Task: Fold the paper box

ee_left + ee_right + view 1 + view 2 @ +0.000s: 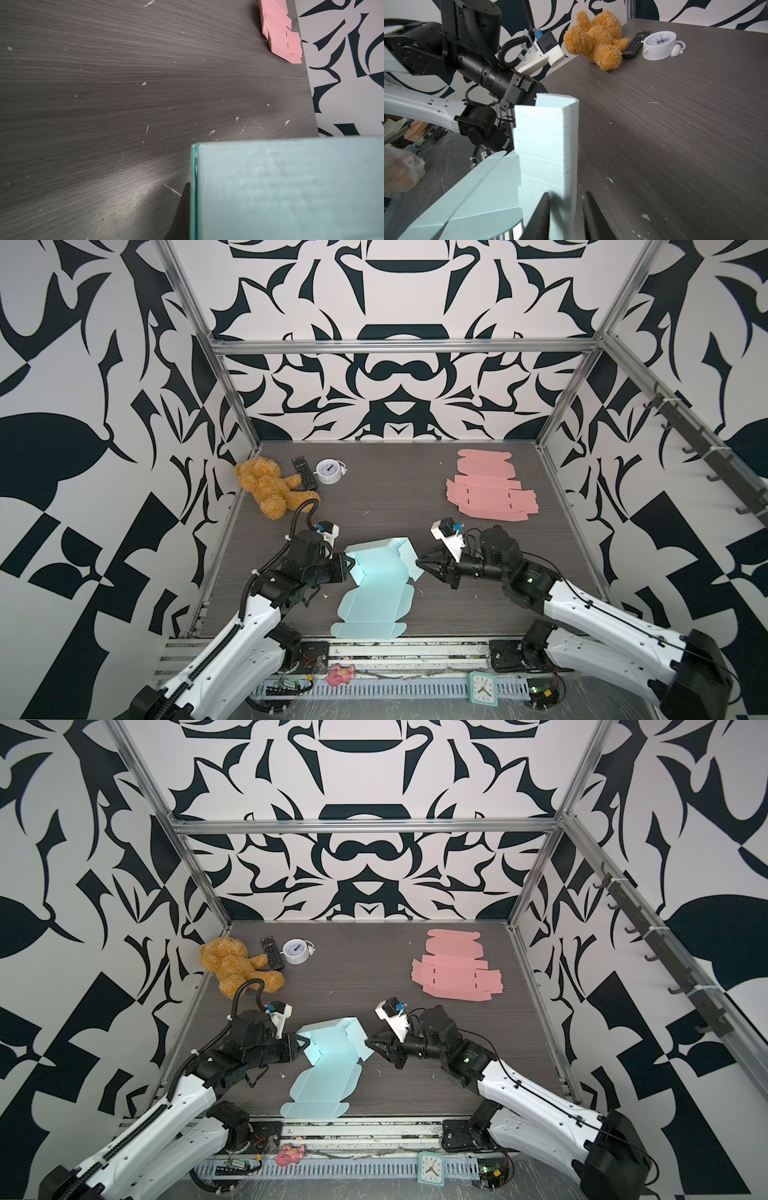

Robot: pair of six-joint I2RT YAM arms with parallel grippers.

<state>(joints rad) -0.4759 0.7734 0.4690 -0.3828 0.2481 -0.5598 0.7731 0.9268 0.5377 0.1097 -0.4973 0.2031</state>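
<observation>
I am watching the blue paper box (380, 572) lying well apart from the teddy bear (266, 487). Its long axis is running from the near edge of the surface (395, 497) toward the back, flat lid end nearest me, half-raised tray end between the arms. The left gripper (348, 562), on the teddy bear's side, is clenching its jaws, by my judgement on the tray's left wall. The right gripper (420, 563), on the side away from the teddy bear, is straddling the upright right wall (550, 145), jaws released. Pink cutouts (486, 489) are lying far across from the teddy bear, leaving working room.
</observation>
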